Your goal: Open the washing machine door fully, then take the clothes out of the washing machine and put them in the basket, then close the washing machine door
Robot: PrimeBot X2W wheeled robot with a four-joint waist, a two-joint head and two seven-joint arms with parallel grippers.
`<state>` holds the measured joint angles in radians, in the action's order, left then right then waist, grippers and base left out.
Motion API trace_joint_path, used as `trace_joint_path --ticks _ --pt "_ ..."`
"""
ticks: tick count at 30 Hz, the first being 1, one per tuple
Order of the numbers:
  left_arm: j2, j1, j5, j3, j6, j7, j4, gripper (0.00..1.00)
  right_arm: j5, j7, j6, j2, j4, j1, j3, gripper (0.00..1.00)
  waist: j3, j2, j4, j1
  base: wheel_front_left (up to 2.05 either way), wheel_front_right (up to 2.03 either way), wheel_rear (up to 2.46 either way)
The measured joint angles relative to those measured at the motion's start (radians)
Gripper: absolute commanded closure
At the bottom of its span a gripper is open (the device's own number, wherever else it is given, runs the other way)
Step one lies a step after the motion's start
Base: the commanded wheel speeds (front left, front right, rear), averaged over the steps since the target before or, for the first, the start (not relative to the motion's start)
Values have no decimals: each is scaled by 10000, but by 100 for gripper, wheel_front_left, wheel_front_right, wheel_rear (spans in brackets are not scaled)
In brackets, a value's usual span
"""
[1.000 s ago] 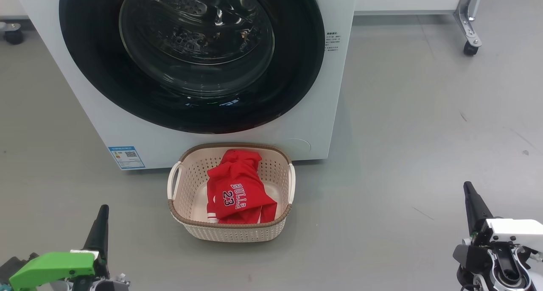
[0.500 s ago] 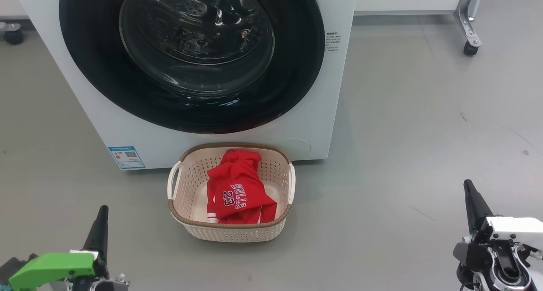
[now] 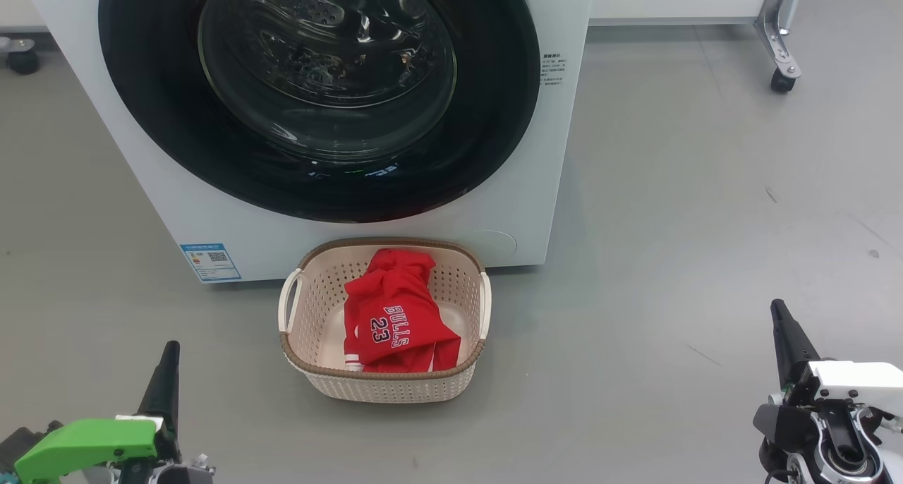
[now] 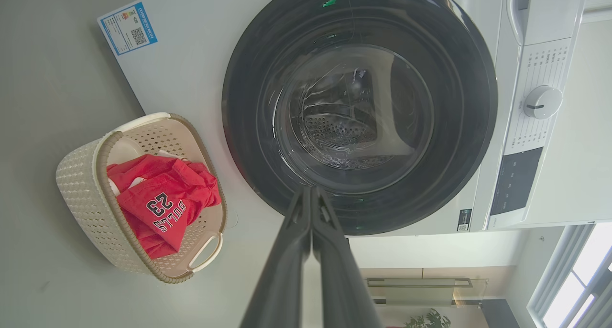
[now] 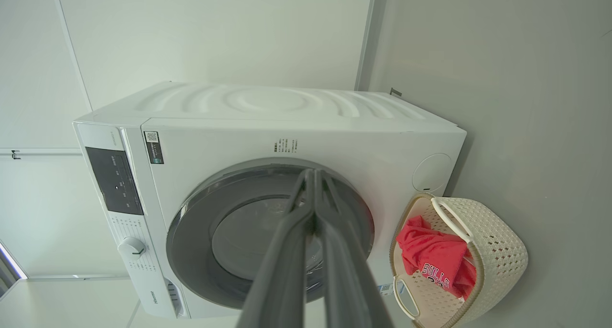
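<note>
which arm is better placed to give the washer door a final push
Probably left: the left end effector points at the washing machine door, seen squarely in its wrist view; the right end effector is off to the side.

jersey (image 3: 395, 315) red | basket (image 3: 310, 307) cream, perforated | washer (image 3: 557, 152) white

Bright, even light; reflections streak the washing machine door (image 3: 321, 82); wrist-view edges bend.

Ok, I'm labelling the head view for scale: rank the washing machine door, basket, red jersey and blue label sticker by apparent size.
1. washing machine door, largest though cropped at the top.
2. basket.
3. red jersey, inside the basket.
4. blue label sticker, smallest.
</note>
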<state>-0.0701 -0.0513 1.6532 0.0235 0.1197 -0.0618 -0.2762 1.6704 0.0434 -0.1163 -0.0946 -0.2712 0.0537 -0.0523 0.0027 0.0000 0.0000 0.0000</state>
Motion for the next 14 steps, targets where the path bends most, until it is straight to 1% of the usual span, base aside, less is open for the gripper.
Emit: trace_joint_path --ticks 14 --pt "0 -6 0 12 0 -2 -13 100 0 44 -4 8 -33 3 -15 100 -1 0 0 0 0 0 0"
